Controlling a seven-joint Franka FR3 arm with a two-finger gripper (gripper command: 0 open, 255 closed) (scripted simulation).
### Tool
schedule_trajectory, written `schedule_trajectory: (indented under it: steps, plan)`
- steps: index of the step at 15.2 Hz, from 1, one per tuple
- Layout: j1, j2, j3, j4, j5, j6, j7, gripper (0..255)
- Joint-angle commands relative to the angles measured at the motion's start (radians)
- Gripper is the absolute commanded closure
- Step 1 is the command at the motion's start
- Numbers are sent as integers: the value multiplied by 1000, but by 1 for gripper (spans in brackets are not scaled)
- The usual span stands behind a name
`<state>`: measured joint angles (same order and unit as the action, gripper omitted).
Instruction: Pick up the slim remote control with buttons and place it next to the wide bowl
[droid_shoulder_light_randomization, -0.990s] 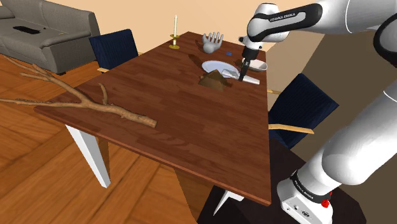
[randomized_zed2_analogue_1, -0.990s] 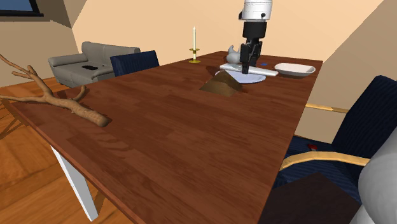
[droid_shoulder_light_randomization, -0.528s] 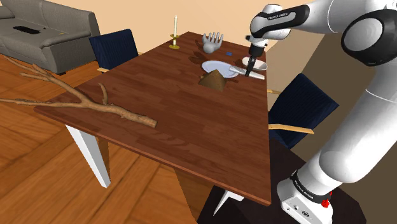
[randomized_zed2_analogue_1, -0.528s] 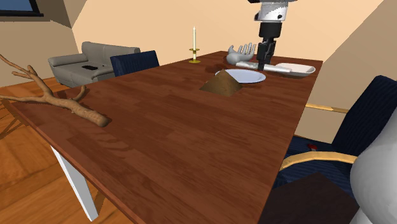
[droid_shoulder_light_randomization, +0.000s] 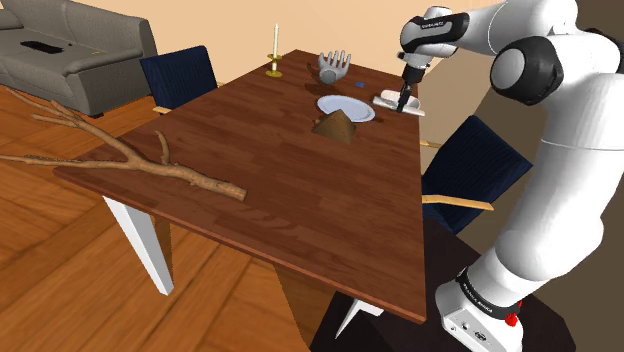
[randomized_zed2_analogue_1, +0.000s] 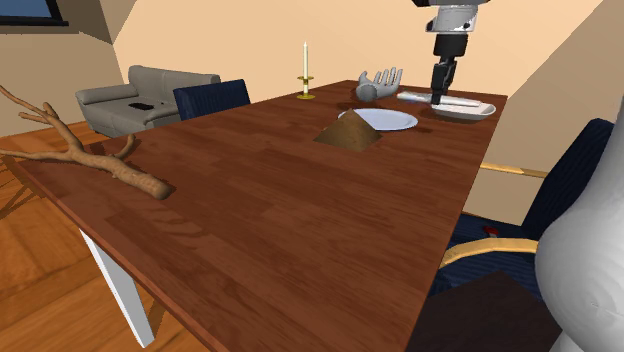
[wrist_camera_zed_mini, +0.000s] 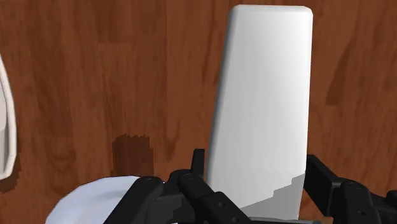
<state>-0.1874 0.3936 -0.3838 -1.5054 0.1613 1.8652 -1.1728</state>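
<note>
A: Gripper (randomized_zed2_analogue_1: 438, 95) state?
B: Clamped on the remote (wrist_camera_zed_mini: 264, 95). In the wrist view both black fingers (wrist_camera_zed_mini: 203, 191) press the long sides of its near end. The rest juts out ahead of them, flat and plain white.

A: Where is the remote?
B: At the far end of the table (randomized_zed2_analogue_1: 280, 220), right at the bowl (randomized_zed2_analogue_1: 472, 113). In the second exterior view it reads as a thin, level white bar. It runs along the bowl's upper rim line and sticks out past the rim toward that view's left. The gripper stands upright over it. In the wrist view there is bare wood under most of its length. Whether it touches the table or the bowl: cannot tell.

A: What are its neighbours?
B: All placed by the second exterior view. A white plate (randomized_zed2_analogue_1: 385, 120) sits just left of the bowl. A brown cone (randomized_zed2_analogue_1: 349, 131) stands in front of the plate, at its edge. A grey hand model (randomized_zed2_analogue_1: 380, 85) stands behind the plate. A candle (randomized_zed2_analogue_1: 306, 68) in a holder is further left, near the far edge.

A: And the rest of the scene?
B: A bare branch (randomized_zed2_analogue_1: 95, 158) lies across the near left end of the table and overhangs it. A blue chair (randomized_zed2_analogue_1: 214, 97) stands at the far side, with a grey sofa (randomized_zed2_analogue_1: 140, 100) beyond it. In the shoulder view the white arm (droid_shoulder_light_randomization: 560, 150) rises at the right and bends over to the table's far corner.
</note>
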Motion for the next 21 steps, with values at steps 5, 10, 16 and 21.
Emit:
schedule_trajectory:
  steps: [5, 10, 16, 21]
  plan:
    - [-143, 244, 5, 374, 74, -140, -88, 255]
    - [-219, 381, 19, 567, 102, -195, -111, 255]
    - [-203, 374, 19, 471, 103, -109, -120, 255]
    - [-195, 379, 21, 411, 107, -46, -127, 255]
